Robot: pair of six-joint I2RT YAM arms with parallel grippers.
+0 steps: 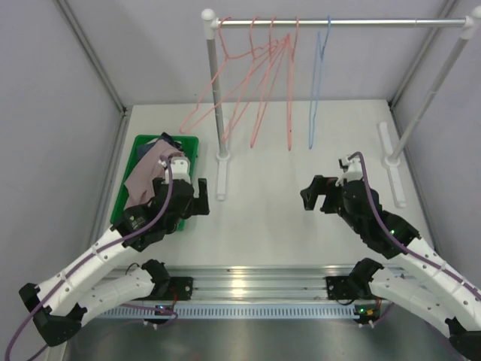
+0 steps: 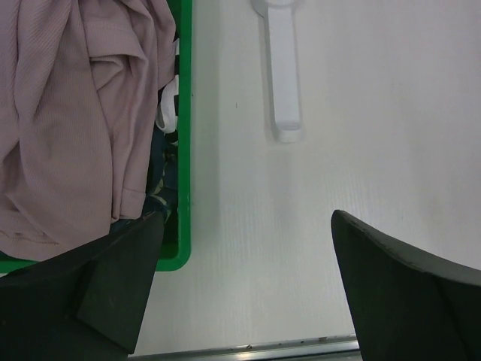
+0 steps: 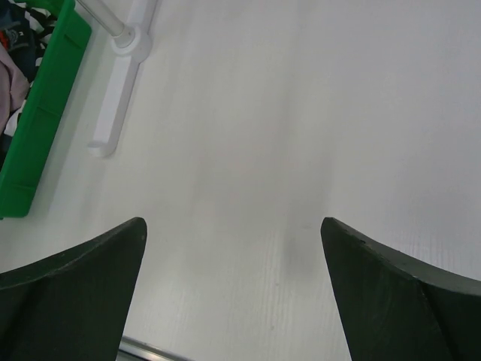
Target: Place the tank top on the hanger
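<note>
I see my right gripper (image 3: 231,222) with its dark jaws wide apart above the white table (image 3: 301,113). At the upper left lies the white rack foot (image 3: 113,105). Beside it is the green bin (image 3: 37,128), with a bit of the pink tank top (image 3: 10,81) inside.

Ribbed cloth tank top (image 2: 60,135), glossy plastic bin (image 2: 185,113) (smooth), matt table (image 2: 361,135)

white arms (image 1: 83,274), black joints (image 1: 158,274), purple cables (image 1: 170,192)

I see a white table (image 1: 263,226) boxed in by pale grey walls (image 1: 45,113) — a silver garment rail (image 1: 376,22) on white posts (image 1: 216,90) spans its far end, evenly lit.
</note>
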